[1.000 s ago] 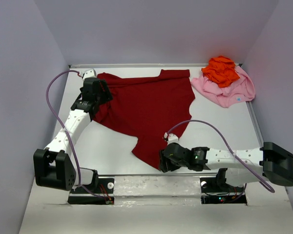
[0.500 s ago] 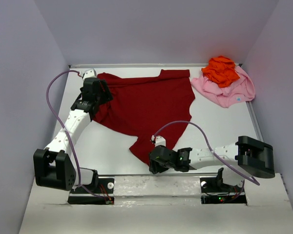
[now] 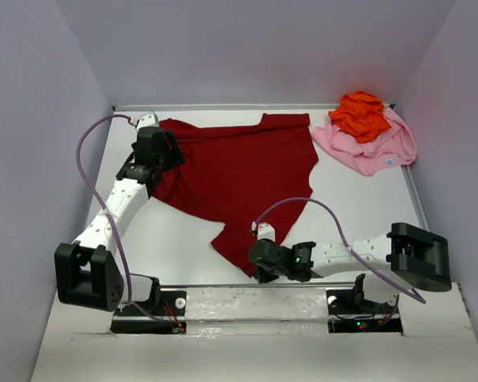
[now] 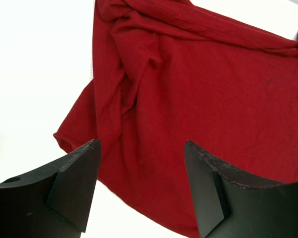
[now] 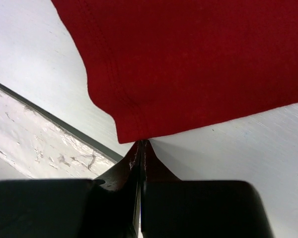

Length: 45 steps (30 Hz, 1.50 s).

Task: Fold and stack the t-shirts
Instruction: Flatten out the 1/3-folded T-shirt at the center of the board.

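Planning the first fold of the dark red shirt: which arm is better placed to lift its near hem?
Right. The right tool sits shut at the near hem corner of the dark red t-shirt; the left tool hangs open over its far left part.

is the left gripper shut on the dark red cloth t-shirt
No, in the left wrist view the left gripper has its two black fingers wide apart over the dark red cloth t-shirt, clamping nothing.

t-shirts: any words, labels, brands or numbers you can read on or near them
No text can be read in any view.
The dark red t-shirt is plain cloth.
The light pink t-shirt bears a bluish speck, perhaps a tag, too small to read.
The orange t-shirt shows none.
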Each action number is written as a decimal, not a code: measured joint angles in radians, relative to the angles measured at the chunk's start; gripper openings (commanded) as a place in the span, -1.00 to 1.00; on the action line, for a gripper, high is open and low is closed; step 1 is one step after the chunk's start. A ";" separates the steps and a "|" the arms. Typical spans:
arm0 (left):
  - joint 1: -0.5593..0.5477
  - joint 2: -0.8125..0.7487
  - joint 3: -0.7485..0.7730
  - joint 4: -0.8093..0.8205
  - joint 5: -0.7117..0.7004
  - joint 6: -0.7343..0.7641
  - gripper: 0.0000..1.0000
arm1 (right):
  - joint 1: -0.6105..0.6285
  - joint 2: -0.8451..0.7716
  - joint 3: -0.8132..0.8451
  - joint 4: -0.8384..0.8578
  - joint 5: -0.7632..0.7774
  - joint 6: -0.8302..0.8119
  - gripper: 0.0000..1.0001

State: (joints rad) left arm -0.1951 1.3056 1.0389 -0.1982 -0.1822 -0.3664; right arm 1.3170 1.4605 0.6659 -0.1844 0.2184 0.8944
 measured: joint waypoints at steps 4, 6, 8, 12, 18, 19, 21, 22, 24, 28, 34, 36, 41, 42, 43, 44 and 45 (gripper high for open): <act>-0.002 0.000 0.000 0.000 0.000 0.002 0.54 | 0.000 -0.009 0.000 -0.018 0.003 0.000 -0.25; -0.002 0.000 0.000 0.000 0.000 0.002 0.54 | 0.003 -0.013 0.007 -0.019 0.001 0.000 0.01; -0.003 0.000 0.000 0.000 0.000 0.002 0.54 | 0.006 -0.013 0.012 -0.021 0.000 0.001 0.08; -0.006 0.000 0.000 0.000 0.000 0.003 0.54 | 0.016 -0.014 0.019 -0.029 0.004 0.000 0.14; -0.007 0.000 0.000 0.000 0.000 0.003 0.54 | 0.027 -0.012 0.029 -0.054 0.019 0.000 0.15; -0.008 0.000 0.000 0.000 0.000 0.003 0.54 | 0.027 -0.006 0.034 -0.059 0.022 0.000 0.15; -0.008 0.000 0.000 0.000 0.000 0.003 0.54 | 0.027 0.017 0.057 -0.062 0.031 -0.001 0.13; -0.009 0.000 0.000 0.000 0.000 0.003 0.54 | 0.027 0.033 0.072 -0.063 0.035 -0.001 0.13; -0.011 0.000 0.000 0.000 0.002 0.003 0.54 | 0.028 0.053 0.093 -0.066 0.043 -0.004 0.12; -0.014 -0.001 0.000 0.000 0.002 0.007 0.54 | 0.050 0.071 0.124 -0.104 0.064 -0.013 0.12; -0.015 -0.002 0.000 0.000 0.003 0.010 0.54 | 0.071 0.061 0.170 -0.172 0.076 -0.021 0.12; -0.015 -0.003 0.000 0.000 0.003 0.010 0.54 | 0.074 0.052 0.187 -0.190 0.078 -0.023 0.12; -0.015 -0.008 0.000 0.000 0.002 0.010 0.54 | 0.085 0.047 0.214 -0.208 0.090 -0.027 0.11; -0.015 -0.009 0.000 0.001 0.002 0.010 0.54 | 0.086 0.049 0.216 -0.209 0.094 -0.027 0.12; -0.015 -0.009 0.000 0.001 0.002 0.010 0.54 | 0.086 0.054 0.217 -0.209 0.099 -0.027 0.11; -0.015 -0.009 0.000 0.000 0.002 0.010 0.54 | 0.086 0.060 0.218 -0.209 0.104 -0.027 0.11; -0.015 -0.009 0.000 0.001 0.003 0.011 0.54 | 0.086 0.074 0.219 -0.209 0.111 -0.027 0.11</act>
State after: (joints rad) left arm -0.2104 1.2964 1.0389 -0.1974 -0.1795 -0.3557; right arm 1.4029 1.5345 0.8848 -0.3935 0.3290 0.8673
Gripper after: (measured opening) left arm 0.767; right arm 0.558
